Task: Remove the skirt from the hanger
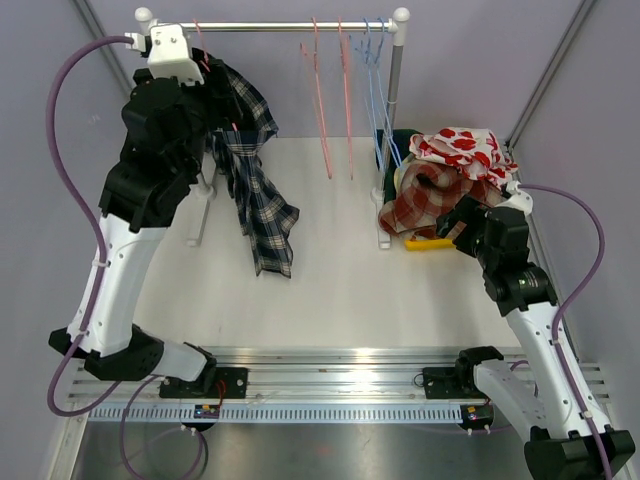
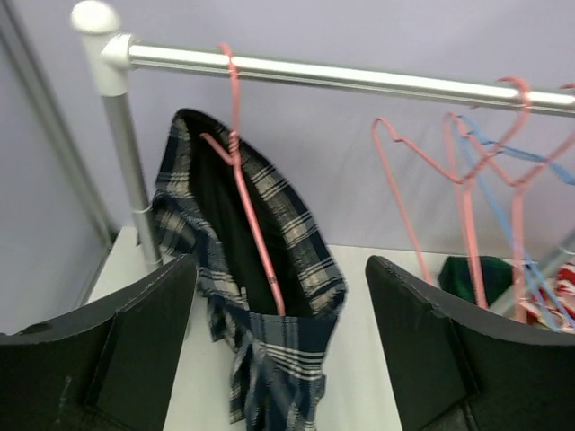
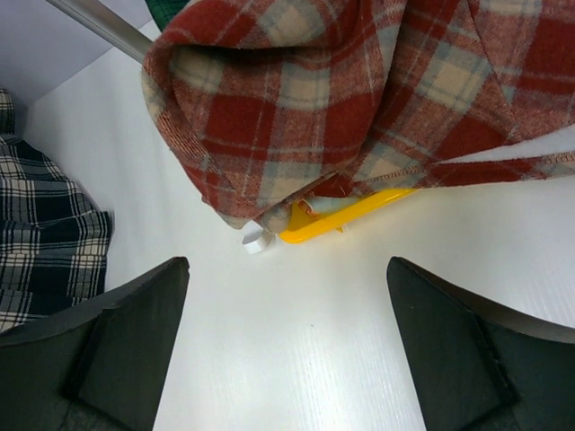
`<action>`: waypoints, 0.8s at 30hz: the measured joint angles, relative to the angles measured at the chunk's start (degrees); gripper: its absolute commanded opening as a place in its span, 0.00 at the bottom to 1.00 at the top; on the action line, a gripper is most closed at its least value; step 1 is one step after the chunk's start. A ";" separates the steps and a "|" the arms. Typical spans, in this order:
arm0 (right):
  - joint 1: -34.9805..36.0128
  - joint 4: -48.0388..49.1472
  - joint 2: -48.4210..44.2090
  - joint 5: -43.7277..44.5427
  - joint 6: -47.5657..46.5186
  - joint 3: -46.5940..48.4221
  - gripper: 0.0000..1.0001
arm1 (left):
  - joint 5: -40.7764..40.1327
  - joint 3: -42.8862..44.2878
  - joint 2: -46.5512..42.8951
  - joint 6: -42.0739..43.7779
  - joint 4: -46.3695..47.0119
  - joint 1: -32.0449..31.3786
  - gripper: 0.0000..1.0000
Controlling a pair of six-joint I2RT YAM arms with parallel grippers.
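Note:
The navy plaid skirt (image 1: 255, 190) hangs from a pink hanger (image 2: 243, 180) hooked at the left end of the rack's rail (image 1: 290, 26). Its lower part trails down to the table. In the left wrist view the skirt (image 2: 296, 242) hangs crumpled over the hanger, straight ahead of my left gripper (image 2: 280, 269). That gripper is open and empty, raised close to the rail, a little short of the skirt. My right gripper (image 1: 462, 222) is open and empty, low over the table beside the clothes pile; it also shows in the right wrist view (image 3: 287, 269).
Several empty pink hangers (image 1: 322, 100) and blue hangers (image 1: 375, 70) hang further right on the rail. A pile of clothes (image 1: 445, 180) with a red plaid cloth (image 3: 359, 90) lies at the right over a yellow object (image 3: 350, 214). Rack posts stand at both ends.

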 measured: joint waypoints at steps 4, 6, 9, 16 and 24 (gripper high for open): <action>0.00 -1.29 -0.98 0.02 -0.02 -1.20 0.99 | 0.90 -2.62 1.51 -0.28 -0.11 4.52 0.80; 0.00 -1.68 -1.29 0.04 -0.04 -1.46 1.00 | 2.29 -3.32 3.78 -0.61 -0.31 6.75 0.79; 0.00 -1.75 -1.49 0.07 -0.07 -1.81 0.99 | 4.83 -3.45 8.09 -1.42 -0.61 9.77 0.78; 0.00 -2.05 -1.49 0.07 -0.07 -2.67 0.99 | 8.50 -1.60 16.76 -2.67 -1.01 12.96 0.56; 0.00 -2.23 -1.64 -0.13 -0.09 -3.06 0.99 | 9.88 0.94 18.88 -3.76 -2.82 13.53 0.00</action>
